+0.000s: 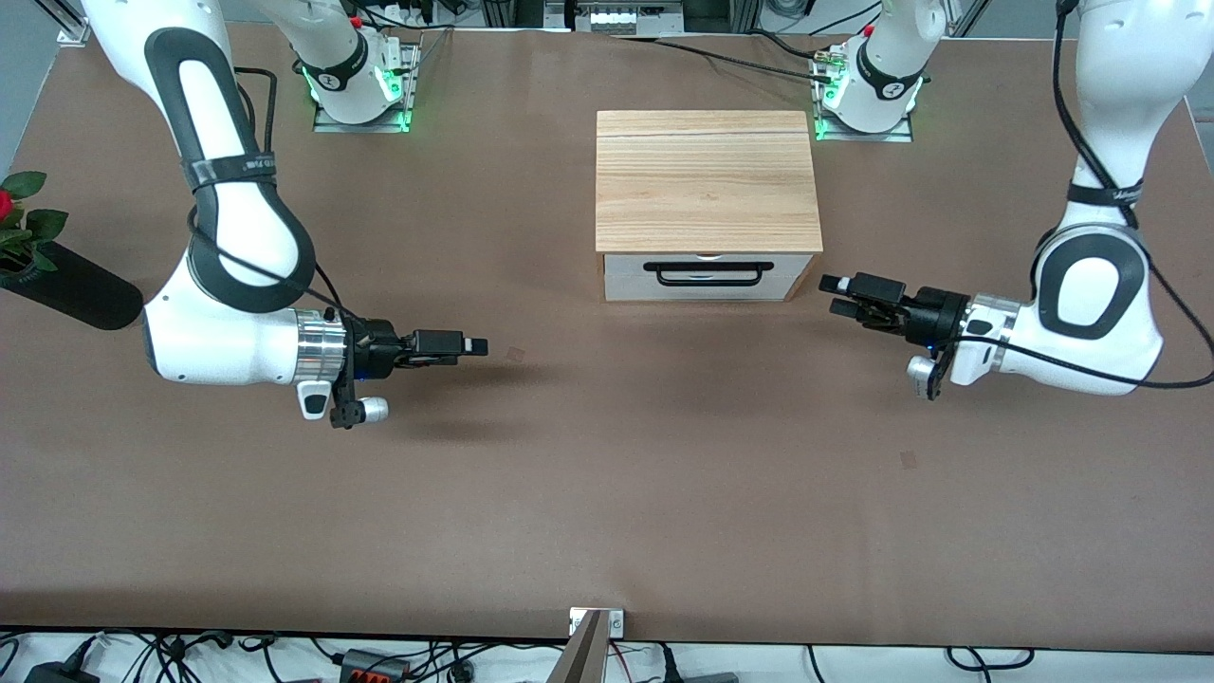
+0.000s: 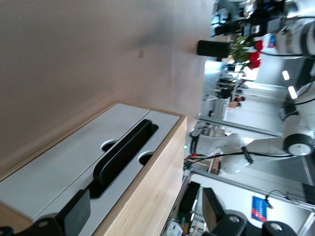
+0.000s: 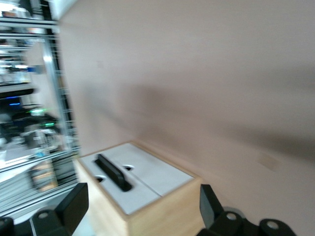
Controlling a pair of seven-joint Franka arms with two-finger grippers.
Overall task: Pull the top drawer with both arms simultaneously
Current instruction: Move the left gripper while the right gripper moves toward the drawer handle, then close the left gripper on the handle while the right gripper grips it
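The top drawer [image 1: 707, 267] is shut in the light-wood box, its white front facing the front camera. Its wide black bar handle [image 1: 704, 274] is free. My left gripper [image 1: 835, 295] is open and empty, just off the box's corner toward the left arm's end, pointing at the drawer front. The left wrist view shows the drawer front [image 2: 74, 157] and handle [image 2: 123, 157] close to that gripper [image 2: 145, 209]. My right gripper [image 1: 477, 347] is open and empty over bare table, well apart from the box, toward the right arm's end. The right wrist view shows the handle [image 3: 112, 171] past that gripper [image 3: 140, 204].
The box's striped wooden top [image 1: 707, 180] stands above the drawer. A black vase [image 1: 66, 285] with red roses stands at the right arm's end of the table. The brown table [image 1: 607, 493] stretches toward the front camera.
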